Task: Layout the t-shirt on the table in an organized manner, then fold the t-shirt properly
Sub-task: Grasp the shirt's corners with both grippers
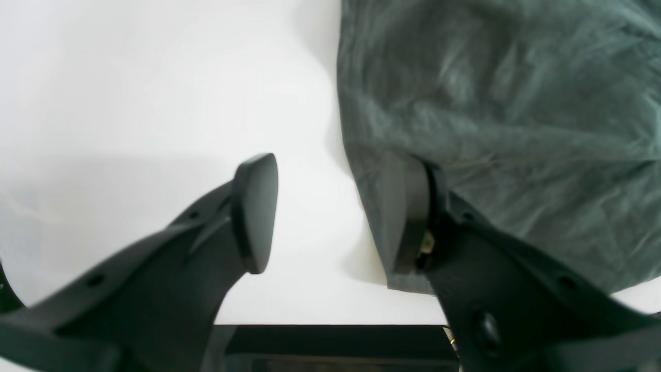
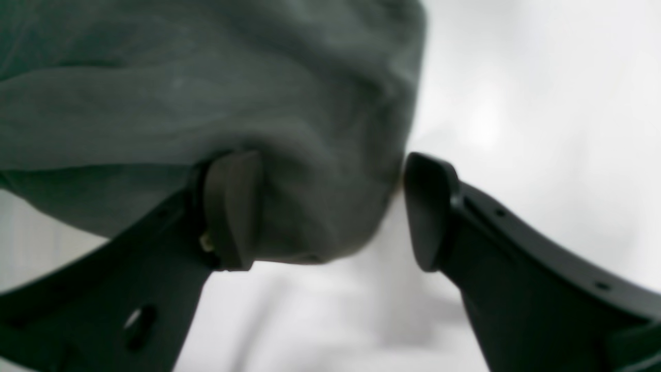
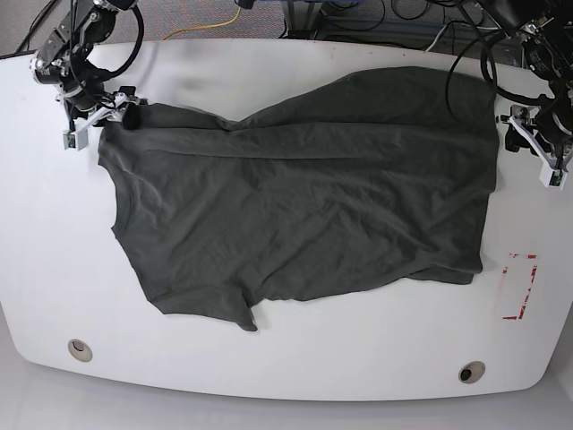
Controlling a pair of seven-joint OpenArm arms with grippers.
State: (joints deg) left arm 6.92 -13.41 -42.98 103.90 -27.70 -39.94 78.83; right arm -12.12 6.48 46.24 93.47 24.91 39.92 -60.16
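Observation:
The dark grey-green t-shirt (image 3: 304, 197) lies spread and wrinkled across the white table (image 3: 295, 367). My right gripper (image 3: 106, 116) is at the shirt's far left corner. In the right wrist view its jaws (image 2: 330, 209) stand apart around a bunched fold of the t-shirt (image 2: 206, 93), which almost fills the gap; the picture is blurred. My left gripper (image 3: 528, 148) is at the shirt's right edge. In the left wrist view it (image 1: 330, 212) is open. One finger (image 1: 408, 212) is over the t-shirt (image 1: 506, 129), the other over bare table.
A red tape rectangle (image 3: 519, 287) marks the table at the right, past the shirt. Two round grommet holes (image 3: 80, 349) (image 3: 471, 371) sit near the front edge. Cables run behind the table's far edge. The table's edge (image 1: 335, 324) shows below the left gripper.

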